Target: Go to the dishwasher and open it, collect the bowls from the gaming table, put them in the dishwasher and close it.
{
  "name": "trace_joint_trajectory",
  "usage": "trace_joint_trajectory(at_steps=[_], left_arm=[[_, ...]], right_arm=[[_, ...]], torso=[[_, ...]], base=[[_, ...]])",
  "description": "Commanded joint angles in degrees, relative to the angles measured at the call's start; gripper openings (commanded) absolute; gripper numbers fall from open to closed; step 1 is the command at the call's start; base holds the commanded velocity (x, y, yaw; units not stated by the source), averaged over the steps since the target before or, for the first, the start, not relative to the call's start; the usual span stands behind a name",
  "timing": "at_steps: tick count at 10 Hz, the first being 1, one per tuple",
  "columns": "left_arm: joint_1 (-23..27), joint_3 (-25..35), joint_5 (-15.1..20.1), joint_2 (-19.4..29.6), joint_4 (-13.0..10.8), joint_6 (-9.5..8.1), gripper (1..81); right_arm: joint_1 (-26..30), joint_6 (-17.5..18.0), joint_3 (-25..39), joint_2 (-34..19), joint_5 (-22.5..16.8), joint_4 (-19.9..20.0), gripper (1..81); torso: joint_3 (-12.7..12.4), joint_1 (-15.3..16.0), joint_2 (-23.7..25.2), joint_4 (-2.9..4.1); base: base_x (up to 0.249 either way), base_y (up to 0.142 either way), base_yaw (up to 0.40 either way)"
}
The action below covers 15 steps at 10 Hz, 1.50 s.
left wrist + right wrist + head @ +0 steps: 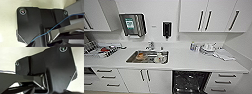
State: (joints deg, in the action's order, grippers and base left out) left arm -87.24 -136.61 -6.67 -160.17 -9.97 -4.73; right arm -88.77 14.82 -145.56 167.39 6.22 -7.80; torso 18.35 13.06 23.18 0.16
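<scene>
Your arms are staying out of the head camera's sight. Your left wrist camera is looking onto its dark plate [37,22], with a thin blue cable [55,26] running across it from about 7 o'clock up toward 2 o'clock. Your right wrist camera is looking onto its own dark plate [55,68] and the jointed bar [18,80] reaching in from 9 o'clock.

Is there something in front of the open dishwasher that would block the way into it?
Nothing visible does. The dishwasher under the counter shows its dark interior, so it stands open, and nothing shows in front of that opening. Its lower part runs out of the head view, so I cannot judge the floor there.
</scene>
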Motion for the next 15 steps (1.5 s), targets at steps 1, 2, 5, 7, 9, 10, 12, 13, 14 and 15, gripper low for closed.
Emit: trace_joint_trajectory(at_steps=[1, 2, 5, 7, 9, 10, 12, 13, 14, 15], left_arm=[[1.6, 0.3, 3.0, 0.8, -0.8, 0.07, 81.1], [1.5, 0.3, 2.9, 0.8, -0.8, 0.07, 81.1], [1.5, 0.3, 2.9, 0.7, -0.8, 0.07, 81.1], [1.5, 0.3, 2.9, 0.7, -0.8, 0.07, 81.1], [1.5, 0.3, 2.9, 0.7, -0.8, 0.07, 81.1], [1.5, 0.3, 2.9, 0.7, -0.8, 0.07, 81.1], [1.5, 0.3, 2.9, 0.6, -0.8, 0.07, 81.1], [1.5, 0.3, 2.9, 0.6, -0.8, 0.07, 81.1], [1.5, 0.3, 2.9, 0.5, -0.6, -0.02, 81.1], [1.5, 0.0, 3.0, 0.3, -0.5, -0.10, 81.1]], right_arm=[[1.7, -0.1, 0.4, -0.4, -3.0, -0.8, 81.1], [1.7, -0.1, 0.4, -0.4, -3.0, -0.9, 81.1], [1.7, -0.1, 0.4, -0.4, -3.0, -0.9, 81.1], [1.7, -0.1, 0.4, -0.4, -3.0, -0.9, 81.1], [1.8, -0.1, 0.4, -0.4, -3.0, -0.8, 81.1], [1.8, -0.1, 0.4, -0.4, -3.0, -0.8, 81.1], [1.8, -0.1, 0.3, -0.4, -3.0, -0.8, 81.1], [1.8, -0.1, 0.2, -0.4, -3.0, -0.8, 81.1], [1.8, -0.1, 0.2, -0.3, -3.0, -0.7, 81.1], [1.8, -0.1, 0.0, 0.2, -3.0, -0.7, 81.1]], torso=[[-3.8, -3.6, -5.6, 0.00], [-4.7, -4.6, -7.1, 0.00], [-8.8, -8.4, -13.0, 0.00], [-11.6, -11.0, -17.0, 0.00], [-14.2, -13.1, -20.6, 0.00], [-11.5, -11.1, -17.1, 0.00], [-13.0, -12.0, -19.2, 0.00], [-13.4, -12.2, -19.8, 0.00], [-13.4, -12.2, -19.7, 0.00], [-13.4, -12.2, -19.6, 0.00]], base=[[0.000, 0.000, 0.000], [0.000, 0.000, 0.000], [0.000, 0.000, 0.000], [0.000, 0.000, 0.000], [0.000, 0.000, 0.000], [0.000, 0.000, 0.000], [0.000, 0.000, 0.000], [0.000, 0.000, 0.000], [0.000, 0.000, 0.000], [0.000, 0.000, 0.000]])
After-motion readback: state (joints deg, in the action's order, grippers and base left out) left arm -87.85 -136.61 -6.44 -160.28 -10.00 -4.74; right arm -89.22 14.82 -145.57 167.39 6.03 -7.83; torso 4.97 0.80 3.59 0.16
